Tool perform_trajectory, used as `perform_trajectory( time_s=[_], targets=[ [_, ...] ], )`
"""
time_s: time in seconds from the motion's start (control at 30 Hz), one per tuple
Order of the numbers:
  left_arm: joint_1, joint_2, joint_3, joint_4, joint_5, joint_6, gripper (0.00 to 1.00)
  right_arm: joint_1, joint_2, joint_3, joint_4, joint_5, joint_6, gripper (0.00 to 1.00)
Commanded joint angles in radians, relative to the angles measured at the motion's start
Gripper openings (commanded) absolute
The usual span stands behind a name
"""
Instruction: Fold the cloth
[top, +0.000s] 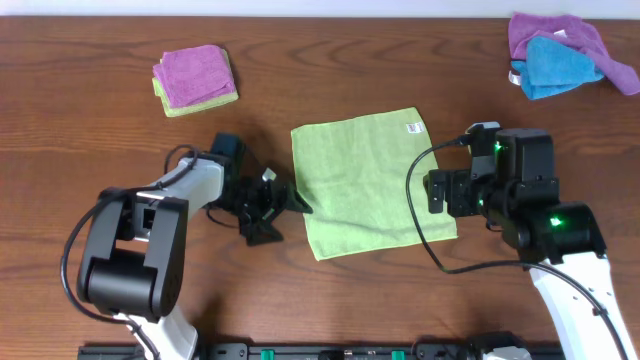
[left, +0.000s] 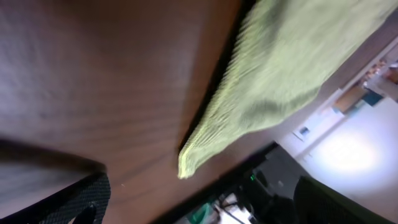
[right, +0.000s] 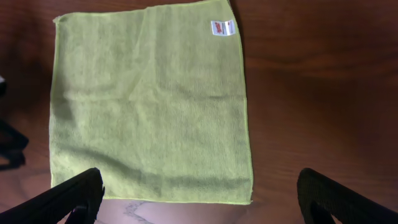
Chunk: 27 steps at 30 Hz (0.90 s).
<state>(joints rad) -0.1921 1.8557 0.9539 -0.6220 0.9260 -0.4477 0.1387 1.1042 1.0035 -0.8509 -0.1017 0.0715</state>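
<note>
The lime-green cloth (top: 368, 185) lies flat and spread out on the wooden table (top: 100, 120), its white tag (top: 412, 128) at the far right corner. My left gripper (top: 282, 218) is low beside the cloth's left edge, open and empty. In the left wrist view the cloth (left: 280, 68) shows a near corner flat on the table ahead of my gripper (left: 199, 208). My right gripper (top: 437, 192) hovers at the cloth's right edge. In the right wrist view its dark fingers (right: 68, 196) stand wide apart over the near edge of the cloth (right: 149, 99), holding nothing.
A folded purple cloth on a pale green one (top: 195, 78) sits at the far left. A purple and a blue cloth (top: 560, 55) lie bunched at the far right corner. The right arm's black cable (top: 415, 205) loops over the cloth's right edge.
</note>
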Motion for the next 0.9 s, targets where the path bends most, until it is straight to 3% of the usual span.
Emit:
perform_trajectory(
  time_s=[0.0,0.17,0.33,0.53,0.6,0.63,0.67,0.7,0.73,0.83,0.87],
  targets=[
    [0.005,-0.065,0.088,-0.005,-0.066,0.064,0.96,-0.006,-0.004,-0.003,0.0,-0.019,-0.029,0.99],
    [-0.006,-0.134,0.231,-0.063,-0.122,0.142,0.96,-0.006,-0.004,-0.003,0.017,-0.019,-0.043,0.98],
    [-0.064,-0.146,0.388,-0.179,-0.364,0.266,0.96,-0.007,-0.003,-0.003,0.052,-0.018,-0.052,0.96],
    [-0.171,-0.131,0.447,-0.169,-0.658,0.319,0.96,-0.015,0.064,-0.002,0.099,0.023,-0.05,0.93],
    [-0.187,-0.112,0.459,-0.159,-0.712,0.34,0.96,-0.016,0.107,-0.002,0.138,0.023,-0.05,0.77],
    [-0.19,-0.1,0.462,-0.152,-0.719,0.351,0.96,-0.016,0.125,-0.002,0.157,0.023,-0.043,0.38],
    [-0.19,-0.087,0.467,-0.15,-0.719,0.36,0.96,-0.016,0.143,-0.002,0.178,0.023,-0.027,0.14],
    [-0.19,-0.068,0.473,-0.151,-0.72,0.368,0.87,-0.016,0.159,-0.002,0.198,0.022,-0.014,0.01],
    [-0.19,-0.049,0.479,-0.153,-0.719,0.374,0.58,-0.016,0.172,-0.002,0.216,0.021,-0.006,0.01],
    [-0.189,-0.004,0.481,-0.154,-0.725,0.385,0.09,-0.016,0.204,-0.002,0.261,0.019,0.003,0.01],
    [-0.189,0.004,0.481,-0.154,-0.724,0.385,0.06,-0.016,0.209,-0.002,0.269,0.014,0.003,0.02]
  ],
)
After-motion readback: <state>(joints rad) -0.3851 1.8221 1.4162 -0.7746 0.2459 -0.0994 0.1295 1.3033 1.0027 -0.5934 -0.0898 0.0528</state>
